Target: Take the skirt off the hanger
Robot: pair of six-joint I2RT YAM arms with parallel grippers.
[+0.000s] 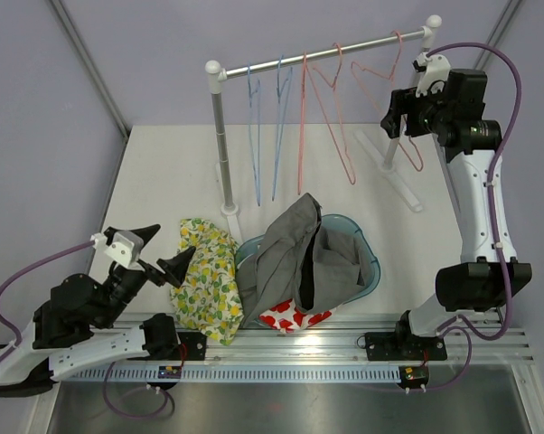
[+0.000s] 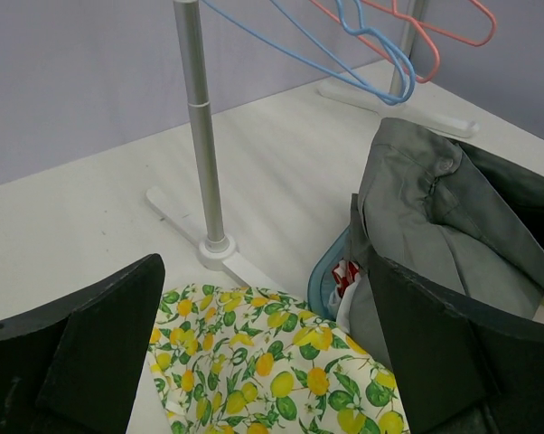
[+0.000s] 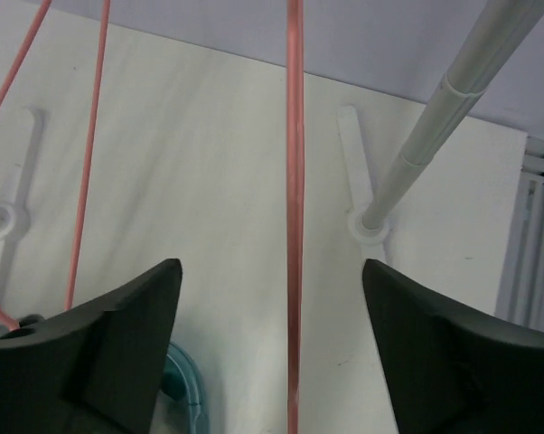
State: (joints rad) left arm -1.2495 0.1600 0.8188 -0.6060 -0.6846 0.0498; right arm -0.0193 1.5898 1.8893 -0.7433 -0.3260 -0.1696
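Observation:
The lemon-print skirt (image 1: 204, 280) lies flat on the table left of the basket, off any hanger; it also shows in the left wrist view (image 2: 263, 362). My left gripper (image 1: 164, 251) is open and empty, just above the skirt's left edge. My right gripper (image 1: 400, 116) is raised at the right end of the rack, open, its fingers on either side of a pink hanger (image 1: 380, 77) without touching it. In the right wrist view the hanger's wire (image 3: 295, 226) runs straight down between the open fingers of that gripper (image 3: 270, 271).
A clothes rack (image 1: 317, 56) stands at the back with two blue hangers (image 1: 254, 108) and two more pink hangers (image 1: 322, 99), all bare. A teal basket (image 1: 371, 262) holds a grey garment (image 1: 299, 253) and a red-and-white cloth (image 1: 295, 316). The rack's left post (image 2: 204, 136) stands beyond the skirt.

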